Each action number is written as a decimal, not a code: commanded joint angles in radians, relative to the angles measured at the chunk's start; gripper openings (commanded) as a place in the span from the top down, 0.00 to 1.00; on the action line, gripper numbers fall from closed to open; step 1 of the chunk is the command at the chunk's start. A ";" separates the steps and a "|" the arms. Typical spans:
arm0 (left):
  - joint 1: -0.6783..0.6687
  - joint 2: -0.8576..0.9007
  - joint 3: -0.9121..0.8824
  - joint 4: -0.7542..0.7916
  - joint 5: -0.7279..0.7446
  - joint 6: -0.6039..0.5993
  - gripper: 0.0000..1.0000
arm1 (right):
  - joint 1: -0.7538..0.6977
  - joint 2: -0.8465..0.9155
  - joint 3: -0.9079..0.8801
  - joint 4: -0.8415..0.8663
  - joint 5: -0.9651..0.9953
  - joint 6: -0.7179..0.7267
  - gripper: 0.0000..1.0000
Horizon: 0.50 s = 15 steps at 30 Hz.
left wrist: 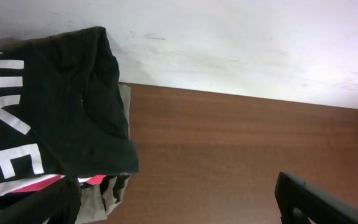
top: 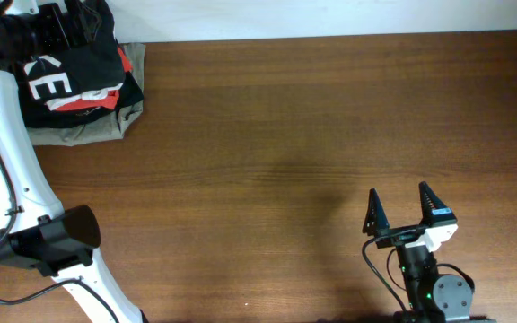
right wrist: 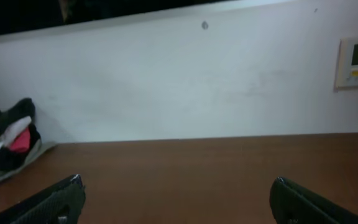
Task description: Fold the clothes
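Overhead, a crumpled black shirt with white lettering and red patches point(top: 79, 61) lay heaped on an olive cloth garment point(top: 88, 131) in the far-left corner of the brown wooden desk point(top: 285, 135). The right gripper point(top: 402, 208) stood released, well apart from the heap. From the left wrist, the left gripper point(left wrist: 178, 186) gaped empty high above the shirt. From the right wrist, a white wall panel point(right wrist: 357, 62) hung beyond the desk.

The clothes pile point(top: 79, 85) lies in the far left corner of the surface point(top: 312, 135), against the wall point(right wrist: 179, 81) behind it, with one garment on top of another. The left hand point(left wrist: 178, 186) hangs above that pile. The right hand point(top: 402, 206) sits near the front edge, right of centre, well apart from the pile.
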 commanded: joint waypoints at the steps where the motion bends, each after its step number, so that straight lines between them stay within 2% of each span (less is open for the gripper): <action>1: 0.003 -0.005 0.003 0.000 0.010 0.005 0.01 | 0.007 -0.011 -0.005 -0.042 -0.013 -0.018 0.01; 6: 0.003 -0.005 0.003 0.000 0.010 0.005 0.01 | 0.007 -0.011 -0.005 -0.206 -0.014 -0.016 0.01; 15: 0.003 -0.005 0.003 0.000 0.010 0.005 0.01 | 0.007 -0.010 -0.005 -0.201 -0.017 -0.007 0.01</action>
